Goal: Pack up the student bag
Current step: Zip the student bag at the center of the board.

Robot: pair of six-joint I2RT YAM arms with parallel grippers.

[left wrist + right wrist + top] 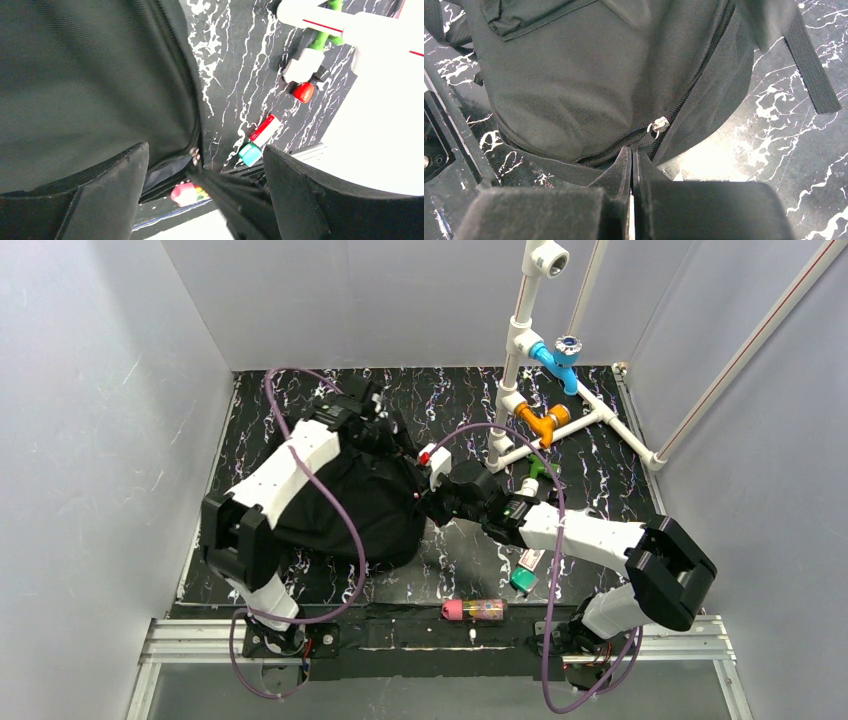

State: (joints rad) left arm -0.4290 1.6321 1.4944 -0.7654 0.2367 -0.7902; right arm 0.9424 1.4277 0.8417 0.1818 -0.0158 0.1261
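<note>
The black backpack (365, 510) lies on the left half of the tabletop (450, 400). The left claw (205, 152) gapes wide over its zipper pull (194, 156), gripping nothing. The right claw (632, 156) is pinched closed, tips at the bag's seam beside that pull.

Bright even light, washed-out glare patch on table (711, 161), slightly soft wrist views.

The left arm (290, 470) covered part of the backpack (378, 518). Whether the closed right gripper (632, 152) pinched its fabric could not be determined.
</note>
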